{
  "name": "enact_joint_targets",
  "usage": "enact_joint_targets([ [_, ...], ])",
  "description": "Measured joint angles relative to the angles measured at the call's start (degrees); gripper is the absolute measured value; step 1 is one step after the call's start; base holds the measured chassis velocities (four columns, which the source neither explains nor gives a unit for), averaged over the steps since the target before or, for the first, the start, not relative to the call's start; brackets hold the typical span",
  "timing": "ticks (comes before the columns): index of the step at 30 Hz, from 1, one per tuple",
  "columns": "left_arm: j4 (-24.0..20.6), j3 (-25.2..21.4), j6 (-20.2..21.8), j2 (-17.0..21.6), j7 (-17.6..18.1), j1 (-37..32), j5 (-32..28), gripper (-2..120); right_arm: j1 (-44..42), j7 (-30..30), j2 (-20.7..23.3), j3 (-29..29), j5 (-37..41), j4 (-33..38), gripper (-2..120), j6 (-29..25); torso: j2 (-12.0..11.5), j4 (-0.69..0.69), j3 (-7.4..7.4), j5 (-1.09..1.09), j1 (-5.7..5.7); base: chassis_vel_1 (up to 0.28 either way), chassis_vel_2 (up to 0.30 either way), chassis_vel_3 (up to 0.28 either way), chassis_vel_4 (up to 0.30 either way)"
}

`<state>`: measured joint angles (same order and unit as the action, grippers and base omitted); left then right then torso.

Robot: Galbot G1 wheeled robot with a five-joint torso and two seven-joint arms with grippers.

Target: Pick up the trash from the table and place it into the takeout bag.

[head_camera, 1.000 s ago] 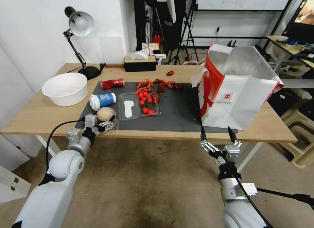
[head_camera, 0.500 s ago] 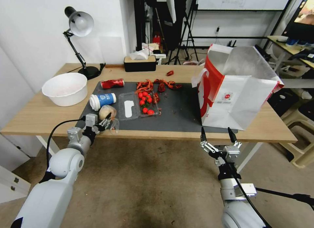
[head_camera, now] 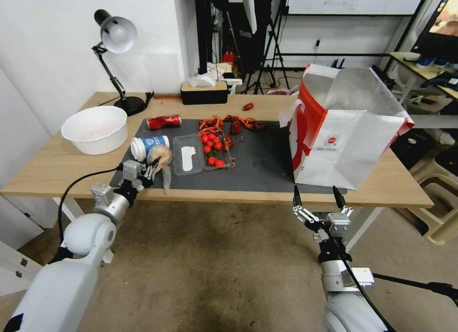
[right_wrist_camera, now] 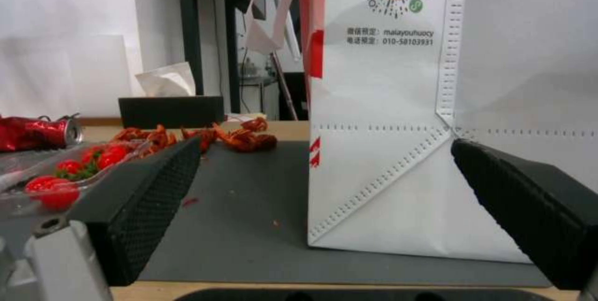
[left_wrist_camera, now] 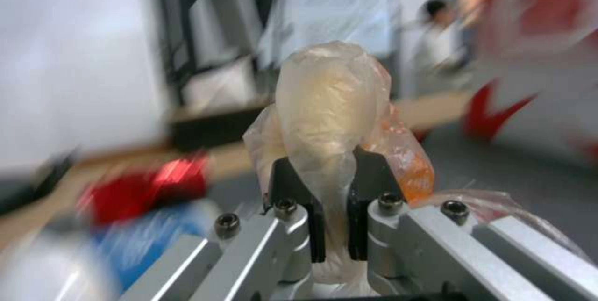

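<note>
Gripping the wrapped lump [head_camera: 160,156], the left gripper [head_camera: 151,170] sat over the near left corner of the mat [head_camera: 260,162], jaws clamped on the clear wrap. In the left wrist view the black pads [left_wrist_camera: 288,188] pinched the wrap's neck, with the beige lump [left_wrist_camera: 327,100] bulging past them. A loose tail of wrap hung down over the mat's near edge.

Left to right on the table: white bowl [head_camera: 94,129] off the mat, lamp [head_camera: 114,36] behind it. Paper cup [head_camera: 149,145] lay on its side on the mat, touching or just behind the lump; can't tell which. Crushed can [head_camera: 163,121] lay farther back at the mat's edge. Clear tray [head_camera: 200,153] with red tomatoes sat right of the cup, red scraps [head_camera: 231,124] behind it, tissue box [head_camera: 204,91] at the far edge.

Bag [head_camera: 343,131] stood upright and open at the mat's right end, well apart from the lump.

Right gripper [head_camera: 318,197] hung above table height at the near edge in front of the bag, jaws wide apart, holding nothing. Right wrist view had both pads [right_wrist_camera: 149,207] framing the bag's [right_wrist_camera: 386,151] lower face.
</note>
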<state>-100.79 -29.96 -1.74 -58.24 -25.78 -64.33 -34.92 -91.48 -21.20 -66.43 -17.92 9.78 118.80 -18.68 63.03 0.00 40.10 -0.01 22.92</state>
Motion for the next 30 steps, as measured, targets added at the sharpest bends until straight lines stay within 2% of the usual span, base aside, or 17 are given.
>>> enact_joint_targets([
  [3, 0.15, 2.62, -2.95, 3.35, -5.36, 3.40, -6.26, 4, 0.06, 0.01, -0.16, 0.02, -0.13, -0.11, 100, -0.09, 0.00, 0.00, 0.00, 0.00, 0.00, 0.000, 0.000, 0.000, 0.000],
  [4, 0.15, 2.62, -2.95, 3.35, -5.36, 3.40, -6.26, 4, 0.06, 0.01, -0.16, 0.02, -0.13, -0.11, 100, -0.09, 0.00, 0.00, 0.00, 0.00, 0.00, 0.000, 0.000, 0.000, 0.000],
  [5, 0.54, 4.55, -3.64, 5.34, -7.35, 5.91, -9.07, 4, 0.20, 0.09, -0.31, 0.05, -0.14, -0.12, 100, -0.24, 0.00, -0.01, 0.00, 0.03, 0.00, 0.000, 0.000, 0.000, 0.000],
  [6, 0.72, 5.47, -3.75, 6.09, -7.87, 7.04, -10.03, 4, 0.29, 0.13, -0.37, 0.05, -0.14, -0.14, 100, -0.30, 0.00, -0.01, 0.00, 0.02, 0.00, 0.000, 0.000, 0.000, 0.000],
  [11, 1.31, 8.56, -3.87, 7.91, -8.55, 10.57, -12.23, 4, 0.59, 0.25, -0.56, 0.07, -0.18, -0.20, 100, -0.45, 0.00, 0.00, 0.00, 0.01, 0.00, 0.000, 0.000, 0.000, 0.000],
  [14, 2.59, 13.56, -3.74, 9.24, -8.70, 16.09, -14.40, 4, 0.81, 0.28, -0.69, 0.08, -0.41, -0.21, 100, -0.48, -0.01, 0.02, 0.01, -0.01, 0.00, 0.000, 0.000, 0.000, 0.000],
  [15, 2.59, 13.56, -3.74, 9.24, -8.70, 16.09, -14.40, 4, 0.81, 0.28, -0.69, 0.08, -0.41, -0.21, 100, -0.48, -0.01, 0.02, 0.01, -0.01, 0.00, 0.000, 0.000, 0.000, 0.000],
  [18, 4.61, 20.59, -3.13, 9.30, -8.54, 23.81, -16.55, 4, 1.07, 0.26, -0.85, -0.18, -0.69, -0.21, 100, -0.48, 0.00, -0.01, 0.01, 0.04, 0.00, 0.000, 0.000, 0.000, 0.000],
  [19, 4.61, 20.59, -3.13, 9.30, -8.54, 23.81, -16.55, 4, 1.07, 0.26, -0.85, -0.18, -0.69, -0.21, 100, -0.48, 0.00, -0.01, 0.01, 0.04, 0.00, 0.000, 0.000, 0.000, 0.000],
  [21, 7.85, 28.96, -2.79, 7.47, -8.33, 31.82, -17.60, 4, 1.28, 0.16, -1.19, -0.56, -0.84, -0.22, 100, -0.43, 0.00, -0.02, 0.01, 0.03, 0.00, 0.000, 0.000, 0.000, 0.000],
  [23, 10.08, 33.20, -2.57, 5.73, -8.10, 36.77, -18.04, 4, 1.27, 0.09, -1.38, -0.67, -0.94, -0.22, 100, -0.42, -0.01, 0.00, 0.02, 0.01, 0.01, 0.000, 0.000, 0.000, 0.000],
  [27, 12.33, 36.79, -2.34, 3.52, -7.87, 41.82, -18.22, 4, 1.25, 0.04, -1.55, -0.80, -1.11, -0.34, 100, -0.43, -0.01, 0.00, 0.02, 0.02, 0.01, 0.000, 0.000, 0.000, 0.000],
  [30, 16.63, 43.07, -2.05, -1.62, -7.19, 50.80, -18.52, 4, 1.37, -0.06, -1.90, -0.90, -1.33, -0.67, 100, -0.44, -0.01, -0.02, 0.01, 0.04, 0.01, 0.000, 0.000, 0.000, 0.000],
])
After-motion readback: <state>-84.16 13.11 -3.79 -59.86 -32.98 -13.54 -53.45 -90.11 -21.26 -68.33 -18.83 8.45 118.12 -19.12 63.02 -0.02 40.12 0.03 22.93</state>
